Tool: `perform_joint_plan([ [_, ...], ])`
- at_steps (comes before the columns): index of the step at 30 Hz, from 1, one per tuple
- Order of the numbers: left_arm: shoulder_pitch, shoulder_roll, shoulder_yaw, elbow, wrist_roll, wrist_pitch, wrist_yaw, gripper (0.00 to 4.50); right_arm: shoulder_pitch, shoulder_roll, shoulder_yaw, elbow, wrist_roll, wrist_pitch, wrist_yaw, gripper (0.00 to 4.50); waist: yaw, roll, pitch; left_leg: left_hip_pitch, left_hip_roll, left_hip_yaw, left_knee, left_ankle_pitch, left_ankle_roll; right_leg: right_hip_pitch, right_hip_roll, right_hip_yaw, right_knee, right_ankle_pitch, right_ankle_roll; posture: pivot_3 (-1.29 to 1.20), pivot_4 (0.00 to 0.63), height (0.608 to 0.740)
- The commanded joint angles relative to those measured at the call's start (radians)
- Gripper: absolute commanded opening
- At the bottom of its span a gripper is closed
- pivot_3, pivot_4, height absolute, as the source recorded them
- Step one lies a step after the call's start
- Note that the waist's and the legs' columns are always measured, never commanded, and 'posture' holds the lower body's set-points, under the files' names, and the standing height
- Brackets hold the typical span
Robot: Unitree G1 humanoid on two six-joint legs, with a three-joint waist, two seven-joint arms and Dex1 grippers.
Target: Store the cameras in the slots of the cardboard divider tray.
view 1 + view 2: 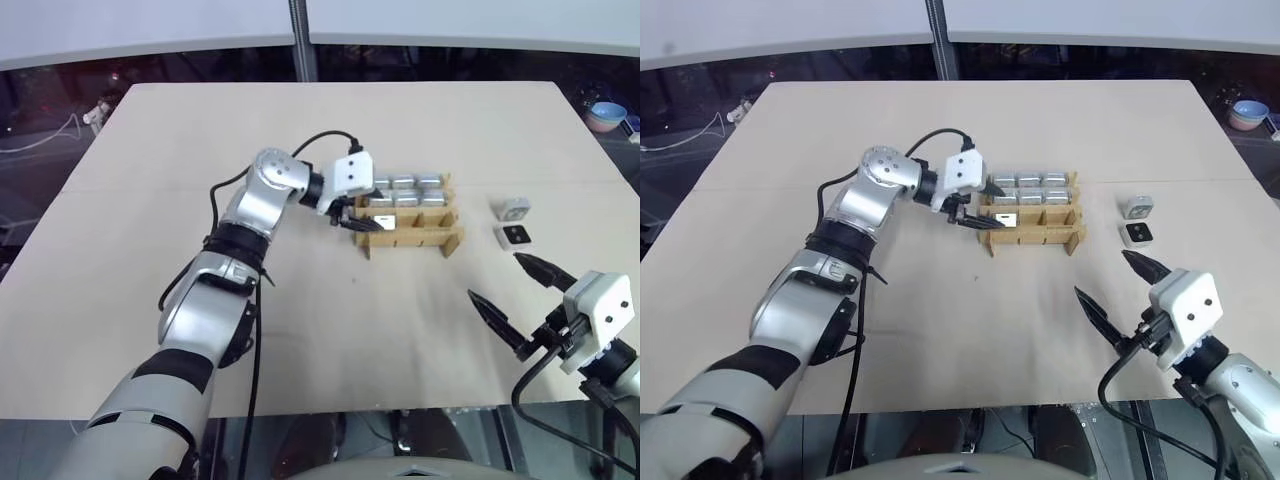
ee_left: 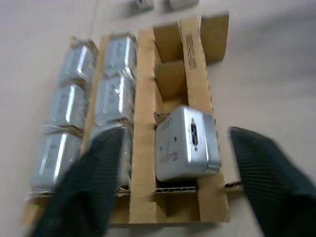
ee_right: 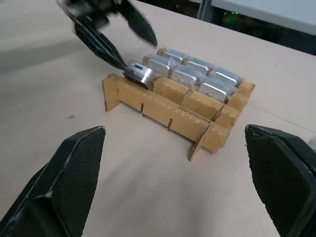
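Sitting tilted between the left gripper's point(image 2: 163, 182) open jaws, the boxy silver-white metal camera point(image 2: 186, 144) looks rigid, slick, best pinched across flat sides.

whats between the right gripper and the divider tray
Bare tabletop: in the right wrist view nothing lies between the open right gripper and the cardboard divider tray.

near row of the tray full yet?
No. In the left wrist view the near row of the cardboard divider tray holds just one camera, sitting tilted in an end slot; the other two slots are bare cardboard.
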Motion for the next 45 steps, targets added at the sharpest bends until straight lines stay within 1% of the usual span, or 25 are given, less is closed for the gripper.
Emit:
perform_joint_plan([
  [1,-0.036,-0.010,-0.015,0.042,0.021,-0.079,0.025,2.46,0.011,0.011,-0.008,-0.065,-0.011,-0.018,-0.017,4.50,0.000,0.000,0.000,0.000,0.000,0.000,0.000,0.000,0.000,0.000,0.000,0.000,0.000,0.000,0.000,0.00,0.150,0.740],
  [8,-0.064,-0.021,-0.031,0.117,0.036,-0.132,0.024,2.46,0.010,0.018,-0.004,-0.113,-0.009,0.024,-0.059,4.50,-0.002,0.000,0.000,0.000,0.000,0.000,0.001,0.000,0.000,0.001,0.000,0.000,0.001,0.000,0.000,0.00,0.150,0.740],
  [11,-0.077,-0.025,-0.027,0.137,0.029,-0.133,0.013,1.65,-0.003,0.016,0.002,-0.121,-0.009,0.040,-0.074,4.50,-0.004,0.000,0.000,0.000,0.000,0.000,0.002,0.000,0.000,0.001,0.000,0.000,0.002,0.000,0.000,0.00,0.150,0.740],
  [13,-0.084,-0.027,-0.024,0.146,0.024,-0.129,0.003,0.85,-0.010,0.015,0.003,-0.121,-0.007,0.046,-0.078,4.50,-0.004,0.000,0.000,0.000,0.000,0.000,0.002,0.000,0.000,0.001,0.000,-0.001,0.002,0.000,0.000,0.00,0.150,0.740],
  [14,-0.092,-0.026,-0.021,0.155,0.021,-0.120,-0.003,0.72,-0.012,0.014,0.003,-0.120,-0.006,0.048,-0.078,4.50,-0.005,0.000,0.000,0.000,0.000,0.000,0.002,0.000,0.000,0.001,0.000,-0.001,0.002,0.000,0.000,0.00,0.150,0.740],
  [20,-0.176,-0.043,0.020,0.261,-0.023,0.046,-0.066,0.72,-0.027,0.012,0.006,-0.116,-0.006,0.058,-0.078,4.50,-0.006,0.000,0.000,0.000,0.000,0.000,0.003,0.000,0.000,0.000,0.000,-0.004,0.002,0.000,0.000,0.00,0.150,0.740],
  [23,-0.193,-0.042,0.002,0.317,0.014,-0.004,-0.052,0.72,-0.037,0.012,0.008,-0.118,-0.005,0.066,-0.079,4.50,-0.007,0.000,0.000,0.000,0.000,0.000,0.003,0.000,0.001,0.000,0.001,-0.005,0.003,0.000,0.000,0.00,0.150,0.740],
  [28,-0.199,-0.048,0.002,0.353,0.028,-0.045,-0.048,0.72,-0.032,0.016,0.007,-0.131,-0.005,0.074,-0.085,4.50,-0.008,0.000,0.000,0.000,0.000,0.000,0.004,0.000,0.001,0.000,0.000,-0.005,0.004,0.000,0.000,0.00,0.150,0.740],
  [30,-0.200,-0.055,0.022,0.353,0.013,-0.044,-0.035,1.75,-0.029,0.018,0.008,-0.137,-0.002,0.079,-0.091,4.50,-0.008,0.000,0.000,0.000,0.000,0.000,0.004,0.000,0.001,0.000,0.000,-0.004,0.004,0.000,0.000,0.00,0.150,0.740],
  [31,-0.202,-0.058,0.038,0.346,-0.001,-0.038,-0.026,2.08,-0.029,0.019,0.008,-0.140,-0.001,0.083,-0.095,4.50,-0.007,0.000,0.000,0.000,0.000,0.000,0.004,0.000,0.001,0.000,0.000,-0.004,0.004,0.000,0.000,0.00,0.150,0.740],
  [32,-0.207,-0.058,0.055,0.330,-0.022,-0.016,-0.038,2.63,-0.028,0.019,0.009,-0.142,-0.001,0.086,-0.097,4.50,-0.007,-0.001,0.000,0.000,0.000,0.000,0.004,0.000,0.001,0.000,0.000,-0.004,0.004,0.000,0.000,0.00,0.150,0.740],
  [34,-0.216,-0.050,0.092,0.282,-0.073,0.051,-0.087,3.49,-0.030,0.018,0.008,-0.145,0.002,0.098,-0.106,4.50,-0.007,-0.001,0.000,-0.001,0.000,0.000,0.005,-0.001,0.001,0.000,0.000,-0.004,0.004,0.000,0.000,0.00,0.150,0.740],
  [37,-0.207,-0.016,0.160,0.125,-0.175,0.242,-0.155,3.49,-0.049,0.014,0.009,-0.127,-0.009,0.128,-0.132,4.50,-0.008,-0.001,0.000,-0.001,0.000,0.000,0.006,-0.001,0.001,0.000,0.000,-0.005,0.005,0.000,0.000,0.00,0.150,0.740],
  [39,-0.148,0.020,0.213,-0.078,-0.272,0.415,-0.167,3.49,-0.089,0.008,0.012,-0.066,-0.063,0.183,-0.188,4.50,-0.014,0.000,0.000,-0.002,0.000,0.000,0.007,-0.001,0.001,0.000,0.000,-0.004,0.005,0.000,0.000,0.00,0.150,0.740],
  [41,-0.020,0.048,0.263,-0.341,-0.348,0.502,-0.115,3.49,-0.128,0.003,0.022,0.008,-0.133,0.217,-0.239,4.50,-0.019,0.001,-0.001,-0.001,0.001,0.000,0.007,-0.001,0.001,0.000,0.000,0.000,0.006,0.000,0.000,0.00,0.150,0.740],
  [42,0.049,0.070,0.279,-0.466,-0.390,0.580,-0.095,3.49,-0.153,0.000,0.028,0.041,-0.152,0.229,-0.251,4.50,-0.019,0.003,-0.002,0.000,0.001,0.001,0.006,-0.001,0.001,0.000,0.000,0.003,0.006,0.000,0.000,0.00,0.150,0.740],
  [43,0.121,0.085,0.305,-0.581,-0.434,0.638,-0.069,3.49,-0.193,0.009,0.029,0.079,-0.143,0.266,-0.267,4.50,-0.021,0.005,-0.003,0.000,0.001,0.001,0.006,-0.001,0.001,0.000,0.000,0.003,0.006,0.000,0.000,0.00,0.150,0.740],
  [44,0.179,0.110,0.328,-0.676,-0.505,0.747,-0.066,3.49,-0.237,0.017,0.031,0.120,-0.144,0.287,-0.281,4.50,-0.022,0.005,-0.003,0.001,0.001,0.001,0.006,-0.001,0.001,0.000,0.000,0.004,0.006,0.000,0.000,0.00,0.150,0.740],
  [45,0.238,0.121,0.361,-0.764,-0.570,0.815,-0.046,3.49,-0.279,0.021,0.034,0.161,-0.146,0.306,-0.290,4.50,-0.024,0.005,-0.003,0.002,0.001,0.001,0.006,-0.001,0.001,0.000,0.000,0.005,0.007,0.000,0.000,0.00,0.150,0.740],
])
